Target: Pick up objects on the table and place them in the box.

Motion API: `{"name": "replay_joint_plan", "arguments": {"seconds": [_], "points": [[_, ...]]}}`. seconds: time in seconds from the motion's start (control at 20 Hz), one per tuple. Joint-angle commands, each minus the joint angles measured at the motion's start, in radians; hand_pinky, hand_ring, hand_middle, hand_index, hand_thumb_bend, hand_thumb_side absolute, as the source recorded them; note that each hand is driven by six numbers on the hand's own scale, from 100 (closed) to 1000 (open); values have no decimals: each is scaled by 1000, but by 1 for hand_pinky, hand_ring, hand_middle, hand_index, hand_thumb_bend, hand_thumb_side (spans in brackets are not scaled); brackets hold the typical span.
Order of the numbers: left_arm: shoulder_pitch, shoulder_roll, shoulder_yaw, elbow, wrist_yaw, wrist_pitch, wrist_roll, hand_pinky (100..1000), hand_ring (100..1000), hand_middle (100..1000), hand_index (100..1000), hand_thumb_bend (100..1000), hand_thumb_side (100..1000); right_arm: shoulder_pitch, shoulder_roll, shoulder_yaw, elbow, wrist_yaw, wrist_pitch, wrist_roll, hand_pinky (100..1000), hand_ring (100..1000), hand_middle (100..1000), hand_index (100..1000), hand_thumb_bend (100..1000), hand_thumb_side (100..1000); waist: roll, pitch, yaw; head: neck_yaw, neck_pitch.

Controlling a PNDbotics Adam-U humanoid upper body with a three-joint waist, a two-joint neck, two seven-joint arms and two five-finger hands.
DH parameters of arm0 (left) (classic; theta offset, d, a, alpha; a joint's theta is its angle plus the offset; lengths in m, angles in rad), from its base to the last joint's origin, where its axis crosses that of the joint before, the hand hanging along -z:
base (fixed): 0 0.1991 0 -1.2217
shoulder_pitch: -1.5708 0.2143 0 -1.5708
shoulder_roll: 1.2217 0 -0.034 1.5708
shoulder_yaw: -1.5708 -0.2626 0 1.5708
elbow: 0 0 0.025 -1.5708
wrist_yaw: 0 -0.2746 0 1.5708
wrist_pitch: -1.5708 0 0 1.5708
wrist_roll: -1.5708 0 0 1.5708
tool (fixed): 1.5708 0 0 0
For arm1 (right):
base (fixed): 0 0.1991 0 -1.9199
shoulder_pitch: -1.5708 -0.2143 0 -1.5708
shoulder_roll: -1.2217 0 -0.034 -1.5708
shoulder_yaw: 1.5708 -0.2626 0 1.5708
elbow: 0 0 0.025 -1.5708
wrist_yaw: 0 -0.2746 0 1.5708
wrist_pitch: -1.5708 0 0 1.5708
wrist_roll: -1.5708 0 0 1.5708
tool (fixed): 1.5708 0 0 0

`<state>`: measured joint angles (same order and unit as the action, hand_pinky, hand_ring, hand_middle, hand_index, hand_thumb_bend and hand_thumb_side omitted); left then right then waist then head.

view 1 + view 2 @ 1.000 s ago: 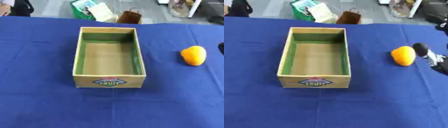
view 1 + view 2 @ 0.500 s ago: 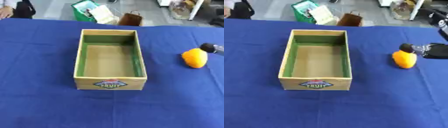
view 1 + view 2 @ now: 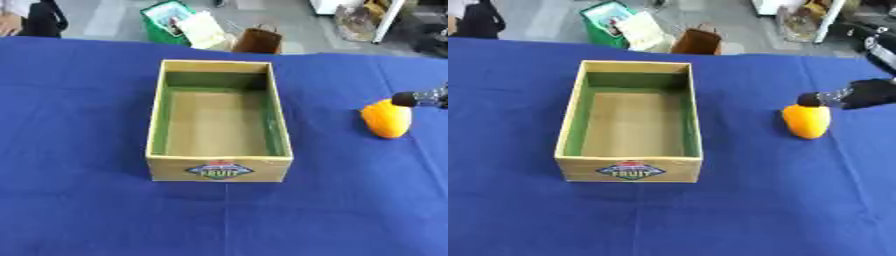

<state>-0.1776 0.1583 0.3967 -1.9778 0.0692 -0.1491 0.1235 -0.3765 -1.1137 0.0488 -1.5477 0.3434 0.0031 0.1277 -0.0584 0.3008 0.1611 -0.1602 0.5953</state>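
I see the orange fruit (image 3: 806, 120) lying on the blue tablecloth (image 3: 710, 215), right of the box (image 3: 629, 168) and well apart from it. My right hand (image 3: 859, 94) is held above the fruit, not touching it; the right eye view shows more of the hand, though I cannot tell its finger spread. The box label (image 3: 629, 170) reads FRUIT. Open cloth surrounds the box.

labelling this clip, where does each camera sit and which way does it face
Left eye view: in the head, looking down at the blue table; only a fingertip of the right hand shows at the right edge.
Right eye view: beside it, same aim; more of the right hand shows.
Both share the box and the orange fruit; the left hand shows in neither.
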Motion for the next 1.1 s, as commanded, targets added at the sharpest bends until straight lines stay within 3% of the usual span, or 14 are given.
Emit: {"name": "replay_joint_plan", "arguments": {"seconds": [0.05,0.5,1.1], "points": [[-5,21,-1,-22,1,-2,-6,514,456,466,550,100,779,-29,-23,-2,41,30,-11,48,917,1000,908,1000,875,700,1,-14,2,-5,-11],[-3,17,-1,-22,2,-2,-9,515,456,467,550,100,779,-112,32,-14,121,110,5,218,906,1000,899,1000,874,698,2,-10,8,-16,-17],[-4,13,0,-22,2,0,-11,516,457,467,549,100,781,-107,63,17,142,197,-4,276,893,1000,882,982,821,674,-3,-5,13,-22,-13]]}}
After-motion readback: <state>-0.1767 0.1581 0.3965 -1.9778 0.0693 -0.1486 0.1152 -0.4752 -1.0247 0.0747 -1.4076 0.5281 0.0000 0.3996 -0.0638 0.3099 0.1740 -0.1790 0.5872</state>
